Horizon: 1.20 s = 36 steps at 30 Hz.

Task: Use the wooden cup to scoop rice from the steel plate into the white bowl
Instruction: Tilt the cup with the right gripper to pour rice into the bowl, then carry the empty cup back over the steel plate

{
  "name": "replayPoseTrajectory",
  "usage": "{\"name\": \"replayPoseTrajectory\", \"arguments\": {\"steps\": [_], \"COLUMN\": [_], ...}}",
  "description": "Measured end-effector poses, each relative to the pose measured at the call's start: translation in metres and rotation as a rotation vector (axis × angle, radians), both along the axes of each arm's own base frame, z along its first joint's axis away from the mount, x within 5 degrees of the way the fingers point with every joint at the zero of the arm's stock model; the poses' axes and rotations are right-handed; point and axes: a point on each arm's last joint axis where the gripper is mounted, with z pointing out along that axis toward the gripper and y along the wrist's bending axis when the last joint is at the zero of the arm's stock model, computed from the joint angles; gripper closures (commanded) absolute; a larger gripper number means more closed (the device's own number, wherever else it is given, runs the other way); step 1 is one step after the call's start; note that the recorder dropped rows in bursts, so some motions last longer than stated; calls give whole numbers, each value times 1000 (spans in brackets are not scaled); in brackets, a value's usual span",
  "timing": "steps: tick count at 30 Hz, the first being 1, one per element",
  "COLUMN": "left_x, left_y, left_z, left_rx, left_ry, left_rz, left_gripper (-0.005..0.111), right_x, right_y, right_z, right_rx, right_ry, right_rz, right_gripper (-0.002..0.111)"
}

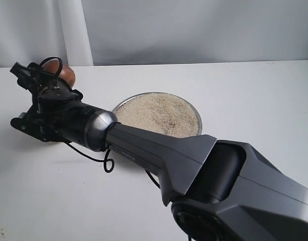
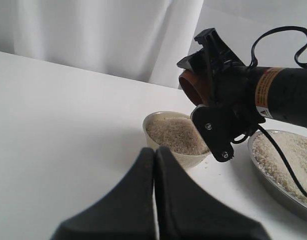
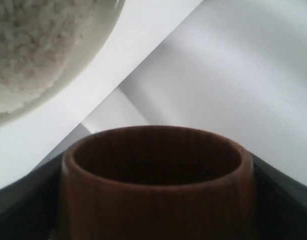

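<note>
Right gripper (image 2: 209, 90) is closed around the wooden cup (image 2: 192, 85), with one finger on each side of it. It holds the cup in the air above the white bowl, a little off the side of the steel plate. Its dark arm (image 1: 159, 150) reaches across the near edge of the plate. Left gripper (image 2: 154, 170) has its two fingers pressed together with nothing between them. It points toward the bowl, and the plate is off to one side of it.

The table (image 1: 254, 90) is white and carries both dishes. The steel plate (image 1: 199, 120) lies on it, and rice (image 1: 159, 114) covers nearly the whole bottom up to the rim. The white bowl (image 2: 187, 160) stands just beside the plate without touching it, and its own heap of rice reaches almost to the rim. The cup is tilted on its side, with the mouth turned away from the plate. In the right wrist view its inside shows only dark wood
</note>
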Motion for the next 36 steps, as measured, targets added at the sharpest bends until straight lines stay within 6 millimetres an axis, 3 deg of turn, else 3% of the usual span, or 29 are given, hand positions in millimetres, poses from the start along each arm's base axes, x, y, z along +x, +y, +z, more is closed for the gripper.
{"name": "replayPoseTrajectory", "arguments": {"steps": [10, 15, 20, 24, 29, 36], "left_x": [0, 0, 0, 0, 0, 0], "left_y": [0, 0, 0, 0, 0, 0], "left_z": [0, 0, 0, 0, 0, 0], "left_rx": [0, 0, 0, 0, 0, 0], "left_ry": [0, 0, 0, 0, 0, 0], "left_rz": [0, 0, 0, 0, 0, 0], "left_gripper": [107, 107, 107, 107, 107, 107], "right_x": [-6, -9, -12, -5, 6, 20], "right_y": [5, 5, -3, -24, -65, -120], "right_z": [0, -2, 23, 59, 93, 107], "right_rx": [72, 284, 561, 674, 666, 560], "right_ry": [36, 241, 555, 692, 773, 883], "right_rz": [5, -84, -216, -332, -522, -773], "right_gripper": [108, 108, 108, 108, 108, 108]}}
